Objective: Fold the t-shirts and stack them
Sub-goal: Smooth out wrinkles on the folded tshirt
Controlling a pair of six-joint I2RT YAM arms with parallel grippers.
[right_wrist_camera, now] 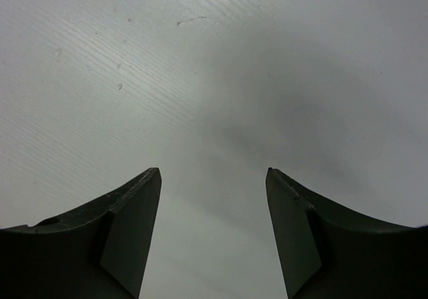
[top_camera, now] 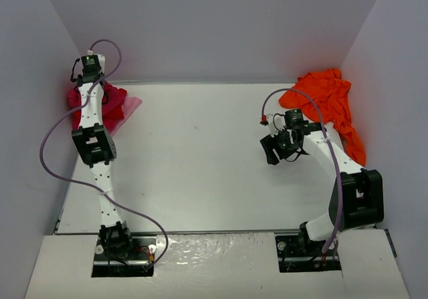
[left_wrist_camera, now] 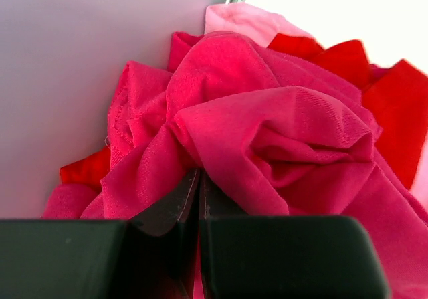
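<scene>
Pressing closed against the magenta t-shirt [left_wrist_camera: 267, 132], left gripper [left_wrist_camera: 199, 178] likely means to drag it clear; right gripper [right_wrist_camera: 214, 175] hangs wide, empty, ready.

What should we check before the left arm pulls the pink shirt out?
1. Left jaws shut: ok.
2. Pink shirt actually pinched between them: cannot tell; the tips sit against its folds.
3. Pink shirt separate from the red shirt: not ok, the two are bunched together in the far left corner.
4. Right jaws open and empty, over bare table: ok.
5. Orange shirt out of the way: ok, heaped in the far right corner.
</scene>
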